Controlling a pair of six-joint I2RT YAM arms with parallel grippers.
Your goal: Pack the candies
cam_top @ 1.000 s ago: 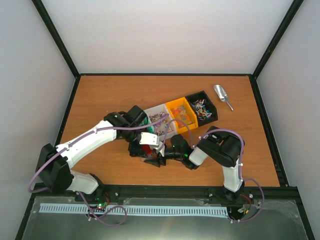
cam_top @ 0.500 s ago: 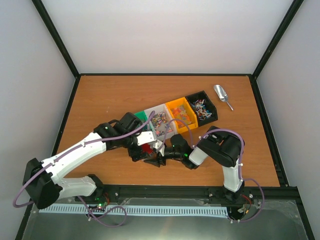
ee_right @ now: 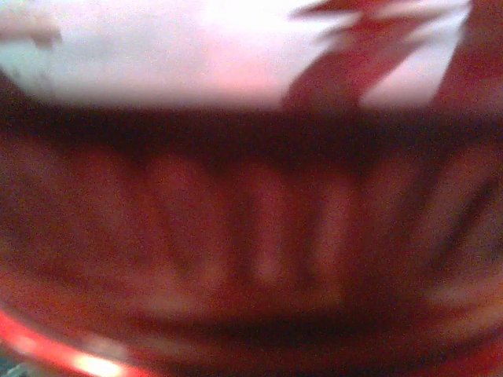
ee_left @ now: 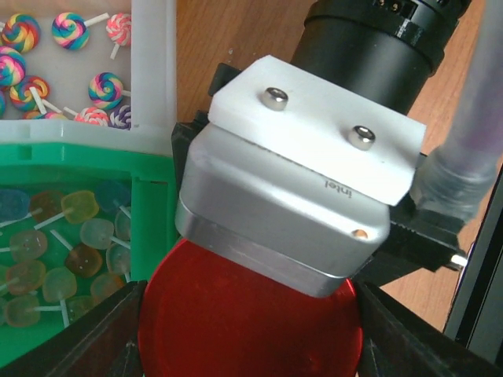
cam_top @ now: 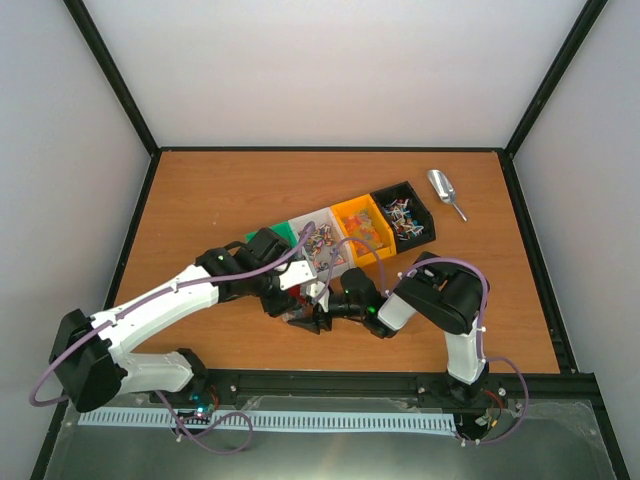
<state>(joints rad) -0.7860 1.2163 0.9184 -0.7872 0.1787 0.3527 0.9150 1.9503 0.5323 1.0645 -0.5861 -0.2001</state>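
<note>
Near the tabletop's middle, the candies point(ee_left: 78, 206) lay in the green bin point(ee_left: 149, 212) and white bin point(ee_left: 153, 71), just beside the left claw point(ee_left: 251, 287), sticks pointing every way. That claw was clamped on the red lid point(ee_left: 236, 334); whether the right claw point(cam_top: 322, 318) was apart or together, I couldn't tell.

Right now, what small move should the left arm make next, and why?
Probably turn the left gripper on the red lid to twist it off. Its fingers grip the lid, and the lid's ribbed side fills the right wrist view, so the right gripper seems to brace it.
</note>
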